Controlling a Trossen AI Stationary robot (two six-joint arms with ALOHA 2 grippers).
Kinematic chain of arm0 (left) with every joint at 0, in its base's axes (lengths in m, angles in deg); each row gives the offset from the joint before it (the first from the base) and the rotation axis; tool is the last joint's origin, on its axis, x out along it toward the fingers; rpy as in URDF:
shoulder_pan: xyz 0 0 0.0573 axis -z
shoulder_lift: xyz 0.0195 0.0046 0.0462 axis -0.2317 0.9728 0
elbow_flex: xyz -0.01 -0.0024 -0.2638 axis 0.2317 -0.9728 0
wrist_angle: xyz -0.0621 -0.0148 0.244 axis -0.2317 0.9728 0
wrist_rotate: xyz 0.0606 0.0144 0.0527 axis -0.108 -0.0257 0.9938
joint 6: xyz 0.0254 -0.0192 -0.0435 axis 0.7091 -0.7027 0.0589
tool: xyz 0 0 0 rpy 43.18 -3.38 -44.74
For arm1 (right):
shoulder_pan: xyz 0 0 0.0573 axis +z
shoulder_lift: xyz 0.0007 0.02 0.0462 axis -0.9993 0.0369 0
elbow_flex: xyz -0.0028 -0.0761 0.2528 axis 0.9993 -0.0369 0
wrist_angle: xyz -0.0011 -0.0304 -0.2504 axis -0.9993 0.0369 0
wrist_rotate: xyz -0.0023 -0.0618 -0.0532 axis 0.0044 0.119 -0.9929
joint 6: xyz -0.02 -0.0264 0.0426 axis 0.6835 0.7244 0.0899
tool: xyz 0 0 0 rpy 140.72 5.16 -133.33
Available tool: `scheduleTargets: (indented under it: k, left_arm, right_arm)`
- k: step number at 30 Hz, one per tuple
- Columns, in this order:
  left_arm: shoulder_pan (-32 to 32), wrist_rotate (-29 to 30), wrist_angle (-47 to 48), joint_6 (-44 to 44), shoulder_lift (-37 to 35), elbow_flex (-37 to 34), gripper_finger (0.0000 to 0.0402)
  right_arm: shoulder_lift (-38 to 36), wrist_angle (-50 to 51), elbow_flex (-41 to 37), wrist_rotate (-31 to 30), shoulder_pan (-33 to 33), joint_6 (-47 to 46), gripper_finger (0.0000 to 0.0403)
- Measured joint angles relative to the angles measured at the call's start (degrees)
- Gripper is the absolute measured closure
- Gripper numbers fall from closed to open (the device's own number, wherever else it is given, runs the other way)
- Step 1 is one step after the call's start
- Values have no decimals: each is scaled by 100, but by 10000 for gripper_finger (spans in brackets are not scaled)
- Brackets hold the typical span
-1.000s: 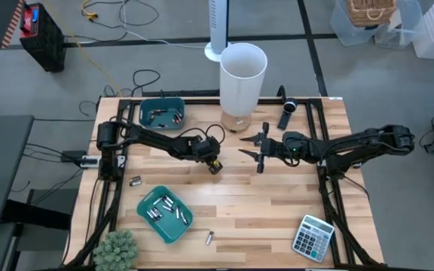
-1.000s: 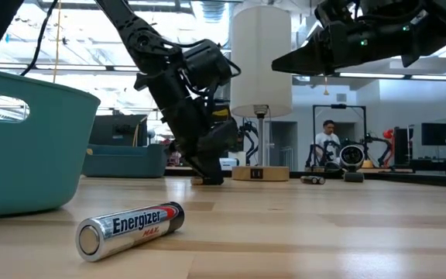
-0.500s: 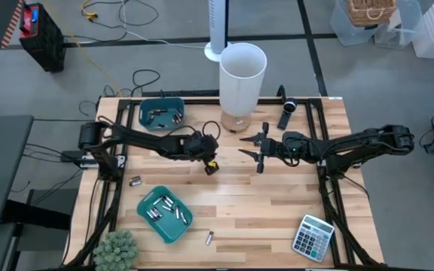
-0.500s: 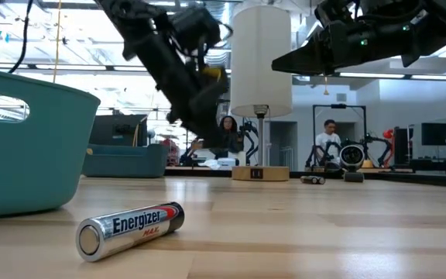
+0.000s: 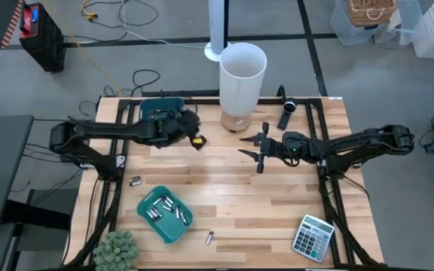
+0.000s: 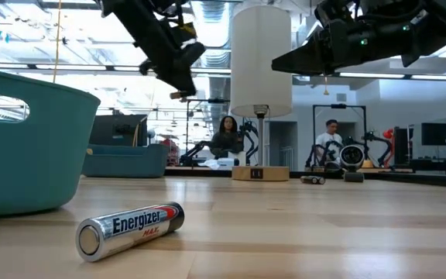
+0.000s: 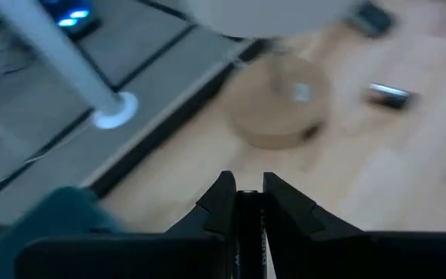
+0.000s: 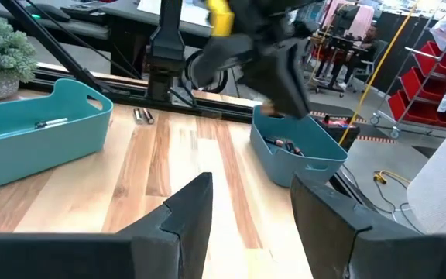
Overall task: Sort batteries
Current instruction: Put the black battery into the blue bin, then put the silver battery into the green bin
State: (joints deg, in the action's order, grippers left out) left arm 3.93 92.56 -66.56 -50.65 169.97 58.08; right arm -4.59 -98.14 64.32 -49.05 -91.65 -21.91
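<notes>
My left gripper [image 5: 199,141] hangs above the table's far-left part, beside the far teal bin [image 5: 162,113], and is shut on a dark battery [image 7: 247,215]. In the low view it [image 6: 180,87] is well above the tabletop. My right gripper [image 5: 250,145] hovers open over the table's middle, touching nothing. Several batteries lie in the near teal bin [image 5: 165,213] and in the far bin. Two loose batteries lie side by side near the left edge. Another [image 5: 209,238], labelled Energizer [image 6: 130,227], lies on its side by the near edge. My left gripper pinches a dark battery [image 7: 247,225] between its two fingers [image 7: 221,203]; the cell lies along the fingers. The fingers slant downward from above. The battery is lifted clear of the table.
A tall white cylinder lamp [image 5: 242,75] on a round wooden base stands at the far edge. A black device [image 5: 286,114] lies beside it. A calculator [image 5: 313,237] and a small plant [image 5: 117,248] sit at the near corners. Bare wood lies between the grippers and the near edge.
My left gripper has risen from the table's middle and swung toward the far-left, up to the far teal bin, staying shut on the battery it carries. The right arm has kept still.
</notes>
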Motion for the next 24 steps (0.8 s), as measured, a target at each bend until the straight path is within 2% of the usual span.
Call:
scheduleTargets:
  k: [8,14,19,24]
  left_arm:
    - [-651,559,501,-149,-340,2,362]
    - [-1396,580,549,-193,-345,-53,361]
    - [-1894,424,551,-298,-344,-63,339]
    - [-2028,318,667,-484,-344,-63,302]
  right_arm:
    - [0,4,0,4,42,-28,214]
    - [0,3,0,4,95,-57,214]
    - [2,4,0,22,194,-55,214]
    - [2,4,0,22,228,-48,214]
